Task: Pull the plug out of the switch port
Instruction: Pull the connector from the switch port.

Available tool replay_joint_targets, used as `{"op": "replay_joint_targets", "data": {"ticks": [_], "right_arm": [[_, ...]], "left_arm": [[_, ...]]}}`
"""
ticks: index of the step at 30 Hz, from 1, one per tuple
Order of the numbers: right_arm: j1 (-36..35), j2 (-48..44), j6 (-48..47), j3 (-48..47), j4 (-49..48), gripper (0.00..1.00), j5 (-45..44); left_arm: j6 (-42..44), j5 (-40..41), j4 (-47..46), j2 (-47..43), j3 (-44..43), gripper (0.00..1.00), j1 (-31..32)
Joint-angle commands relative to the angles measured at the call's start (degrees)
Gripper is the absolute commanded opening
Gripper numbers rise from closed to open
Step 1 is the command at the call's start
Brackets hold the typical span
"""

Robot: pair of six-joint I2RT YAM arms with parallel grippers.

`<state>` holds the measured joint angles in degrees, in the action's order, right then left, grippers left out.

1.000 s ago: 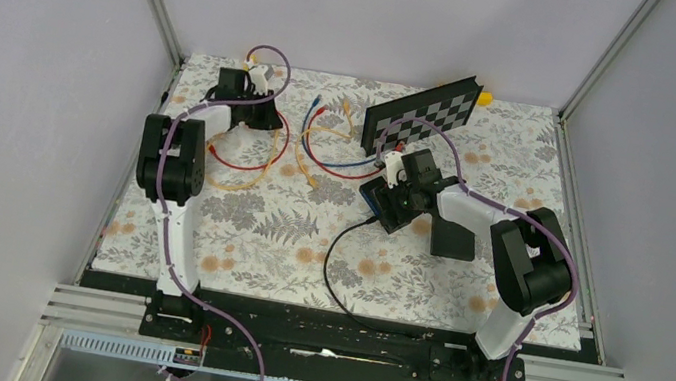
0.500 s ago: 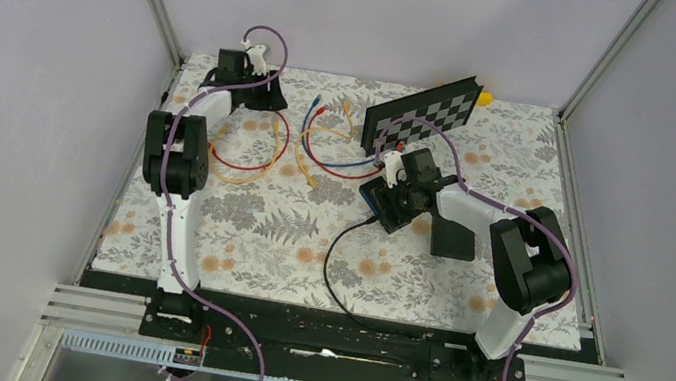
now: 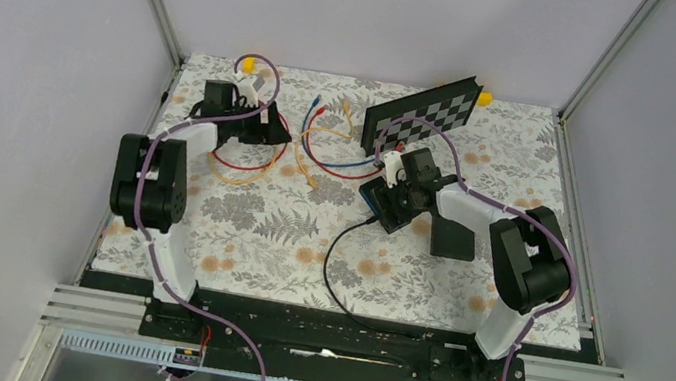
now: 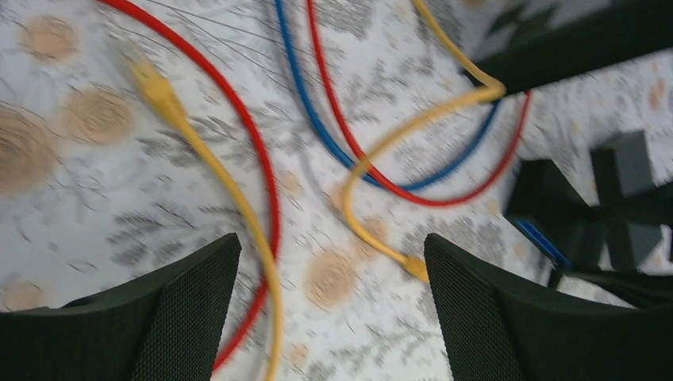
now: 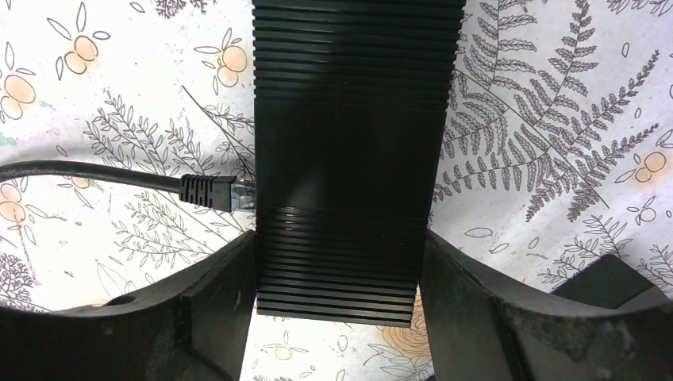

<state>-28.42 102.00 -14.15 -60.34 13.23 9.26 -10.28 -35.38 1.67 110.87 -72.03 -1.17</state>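
Two white-and-black arms rise from a metal rail at the near edge of the table. A cloth printed with grey ferns and orange blossoms covers the tabletop, flat and matte. A thin black cable curls across it up to the switch, a black box with fine ribs along its top. The plug, ridged black rubber with a clear tip, sits in a port on the switch's side. The right gripper has its two fingers pressed against opposite sides of the switch, clamping it. Farther back on the left, the left gripper is spread wide with nothing in it, over loose loops of red, yellow and blue cables. A black-and-white checkerboard sits beyond them, then plain pale grey walls.
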Motion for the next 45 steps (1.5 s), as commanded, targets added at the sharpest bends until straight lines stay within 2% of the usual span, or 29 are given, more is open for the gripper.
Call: {"op": "replay_joint_targets", "data": {"ticks": [1,10,13,20,25,34,39,45], "right_arm": [[0.2,2.4,-0.4,-0.8,2.7,0.25,1.8],[0.2,2.2,-0.4,-1.0,3.0,0.5,1.1],[0.2,1.6,-0.6,-0.8,2.9,0.65,1.2],[0.2,1.5,-1.8,-0.9,3.7,0.87,3.0],[0.3,0.8,-2.8,-0.6,3.8,0.99,5.5],[1.6,-1.1,-3.2,0.3,3.7,1.0,6.0],[3.1,-0.6,-3.4,0.4,3.9,0.99,7.5],[3.4,1.1,-3.8,-0.1,4.6,0.92,8.1]], "left_arm": [[-1.8,-7.1,-9.0,-9.6,9.1,0.88,0.8],[0.8,-3.6,-17.2,-25.0,24.7,0.88,6.5],[2.9,-2.8,-17.6,-28.1,27.1,0.88,8.9],[7.6,-3.8,-14.6,-29.5,27.4,0.89,15.9],[8.8,-5.0,-12.3,-26.5,25.9,0.89,20.9],[5.8,-7.6,-12.8,-17.2,22.8,0.89,26.7],[-0.5,-9.3,-15.7,-10.6,20.5,0.88,28.8],[-8.5,-10.7,-20.3,-3.3,17.5,0.84,31.0]]}}
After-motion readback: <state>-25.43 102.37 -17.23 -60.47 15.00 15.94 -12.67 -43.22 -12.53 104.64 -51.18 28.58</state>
